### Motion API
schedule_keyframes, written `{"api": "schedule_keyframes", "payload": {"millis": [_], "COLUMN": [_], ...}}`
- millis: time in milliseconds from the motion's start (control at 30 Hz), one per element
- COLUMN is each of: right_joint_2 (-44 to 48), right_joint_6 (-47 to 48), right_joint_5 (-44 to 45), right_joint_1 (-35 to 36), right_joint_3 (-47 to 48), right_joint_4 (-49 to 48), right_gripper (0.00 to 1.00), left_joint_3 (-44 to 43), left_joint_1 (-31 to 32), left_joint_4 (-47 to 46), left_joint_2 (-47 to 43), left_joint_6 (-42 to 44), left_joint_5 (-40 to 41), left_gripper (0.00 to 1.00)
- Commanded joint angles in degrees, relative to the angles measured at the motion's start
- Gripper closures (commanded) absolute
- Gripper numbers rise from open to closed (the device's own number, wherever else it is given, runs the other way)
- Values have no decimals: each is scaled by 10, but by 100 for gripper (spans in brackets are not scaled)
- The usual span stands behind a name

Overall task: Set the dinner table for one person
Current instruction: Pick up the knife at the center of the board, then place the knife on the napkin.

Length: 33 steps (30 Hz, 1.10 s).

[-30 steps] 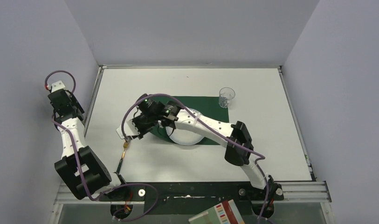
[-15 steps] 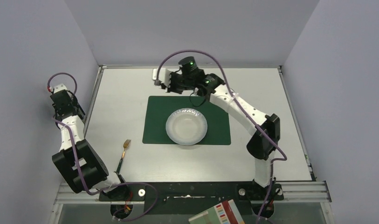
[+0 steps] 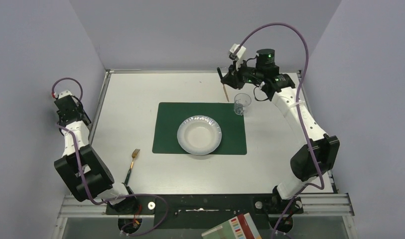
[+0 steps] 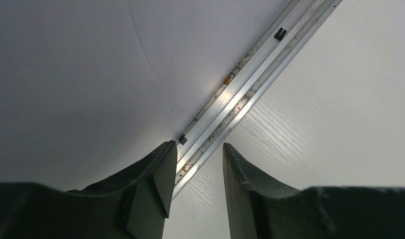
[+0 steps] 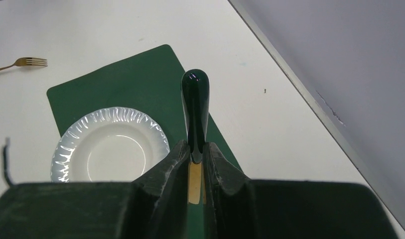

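**Large flat white rectangular worktop with a thin metal rim** [image 3: 125, 99]: fills the middle of the overhead frame.

**Dark green rectangular placemat** [image 3: 165, 129]: lies flat at the centre of the worktop.

**White round plate with a fluted rim** [image 3: 199, 135]: sits on the placemat and reaches its lower edge.

**Clear glass tumbler** [image 3: 242, 103]: stands upright on the placemat's upper right corner.

**Fork with a gold head and dark handle** [image 3: 132, 163]: lies on the worktop at lower left, apart from the placemat, tines toward the top of the frame.

**Right end effector** [image 5: 195, 147]: at upper right of centre in the overhead frame, just left of and above the tumbler. Its fingers are clamped tight on a slim utensil with a dark green handle and gold shank [image 5: 195, 99]. The handle juts past the fingertips. The working end is hidden, so it may be a knife or a spoon.

**Left end effector** [image 4: 196, 149]: at the far left of the overhead frame. Its fingers stand partway apart over the metal rim, with nothing between them.
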State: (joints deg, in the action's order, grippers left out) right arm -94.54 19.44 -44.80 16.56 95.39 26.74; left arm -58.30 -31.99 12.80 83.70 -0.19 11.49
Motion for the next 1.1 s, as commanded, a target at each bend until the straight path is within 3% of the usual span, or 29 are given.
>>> {"api": "schedule_keyframes", "payload": {"millis": [0,267,500,767,867,1067], "right_joint_2": [48,125,197,237,241,234], "right_joint_6": [-54,-96,-176,-307,-311,-354], "right_joint_5": [36,123,200,340,360,426], "right_joint_1": [13,2,4,13,12,12], "right_joint_3": [-14,-122,-273,-341,-358,-419], "right_joint_4": [-13,-24,-108,-142,-154,-270], "right_gripper": [100,100,100,100,100,100], "left_joint_3": [-38,-42,-35,-29,-26,-25], "left_joint_1": [-1,7,9,9,9,9], "left_joint_4": [-4,-2,-12,-18,-21,-23], "left_joint_2": [4,24,46,53,55,59], "left_joint_6": [-2,5,15,20,22,23], "left_joint_5": [2,30,69,82,84,83], "left_gripper": [62,62,63,64,64,64]}}
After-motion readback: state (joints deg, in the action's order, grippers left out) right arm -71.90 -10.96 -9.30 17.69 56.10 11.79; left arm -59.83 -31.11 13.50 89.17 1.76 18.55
